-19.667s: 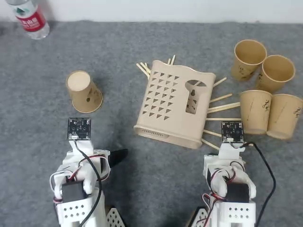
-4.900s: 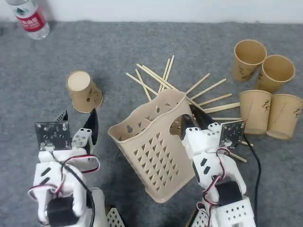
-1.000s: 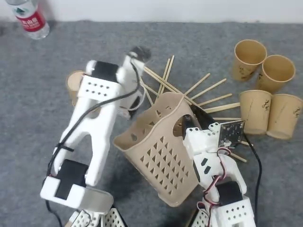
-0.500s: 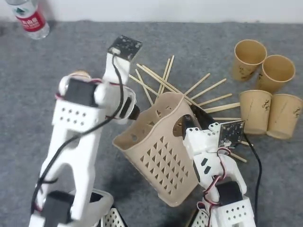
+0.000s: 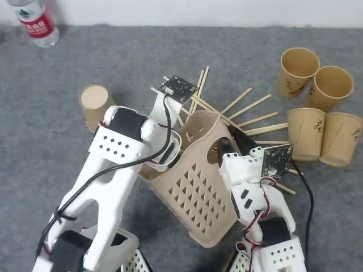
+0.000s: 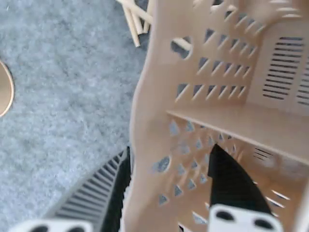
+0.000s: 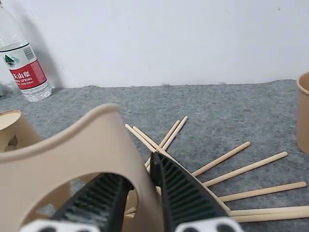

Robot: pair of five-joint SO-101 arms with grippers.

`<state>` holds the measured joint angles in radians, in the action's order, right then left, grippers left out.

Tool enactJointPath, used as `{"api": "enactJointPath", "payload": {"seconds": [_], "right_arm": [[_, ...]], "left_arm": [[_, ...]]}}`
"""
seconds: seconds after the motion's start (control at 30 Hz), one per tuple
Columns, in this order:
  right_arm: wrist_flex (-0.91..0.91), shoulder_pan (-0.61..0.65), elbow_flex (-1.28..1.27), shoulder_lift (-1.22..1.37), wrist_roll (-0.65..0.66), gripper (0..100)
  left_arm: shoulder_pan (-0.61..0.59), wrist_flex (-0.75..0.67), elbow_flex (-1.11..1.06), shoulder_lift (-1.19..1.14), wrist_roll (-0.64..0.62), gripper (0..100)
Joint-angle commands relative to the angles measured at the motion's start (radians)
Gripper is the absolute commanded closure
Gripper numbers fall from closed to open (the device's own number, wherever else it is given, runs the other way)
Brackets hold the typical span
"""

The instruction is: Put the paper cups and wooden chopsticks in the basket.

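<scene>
The basket (image 5: pixel 193 187) is tilted at the centre of the high view, its open mouth turned to the upper left of the frame and its base to the lower right.

The right tool (image 5: pixel 229 144) is closed on the basket's rim at the handle cut-out. In the right wrist view the right tool (image 7: pixel 140 171) has one finger on each face of the basket (image 7: pixel 91 145) wall, both pressed against it.

The left tool (image 6: pixel 169 152) is open and set astride the opposite side wall of the basket (image 6: pixel 159 72). One finger lies just beside the outer face; the other stands inside the basket, apart from the wall.

The chopsticks (image 5: pixel 249 107) are fanned on the worktop (image 5: pixel 113 51) behind the upper edge of the basket, some ends hidden under it. They also show in the wrist views (image 7: pixel 244 169) (image 6: pixel 133 19).

Four paper cups (image 5: pixel 306 133) are grouped at the right edge of the frame, touching one another, near the chopstick tips.

A fifth cup (image 5: pixel 93 102) stands upside down at centre left, just beside the left arm and apart from the basket.

A bottle (image 5: pixel 35 20) stands at the upper left corner, well apart from everything else, with grey worktop showing between it and the fifth cup.
</scene>
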<state>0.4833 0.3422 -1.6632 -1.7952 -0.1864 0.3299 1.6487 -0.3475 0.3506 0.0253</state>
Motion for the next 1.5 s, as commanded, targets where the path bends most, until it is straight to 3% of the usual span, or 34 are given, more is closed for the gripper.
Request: {"api": "enactJointPath", "payload": {"seconds": [0.0,0.23,0.53,0.73,1.07,1.27,1.47], "right_arm": [[-0.077,0.005,-0.018,-0.019,0.02,99.1],[-0.259,0.005,-0.018,-0.018,0.015,99.1],[-0.245,0.073,-0.02,-0.018,0.015,99.1],[-0.239,0.073,-0.02,-0.018,0.015,99.1],[-0.197,0.077,-0.02,-0.018,0.015,99.1],[-0.183,0.079,-0.02,-0.018,0.017,98.9],[-0.182,0.081,-0.02,-0.019,0.021,96.1]], "left_arm": [[0.043,-0.026,-0.001,0.035,-0.011,75],[0.032,-0.081,0.004,-0.018,-0.011,75],[-0.175,-0.117,0.001,-0.037,-0.006,76],[-0.146,-0.089,0.001,-0.035,0.115,99],[-0.183,-0.071,0.054,-0.026,0.123,99],[-0.236,0.1,0.206,-0.028,0.227,99],[-0.344,0.107,0.282,-0.032,0.259,99]]}}
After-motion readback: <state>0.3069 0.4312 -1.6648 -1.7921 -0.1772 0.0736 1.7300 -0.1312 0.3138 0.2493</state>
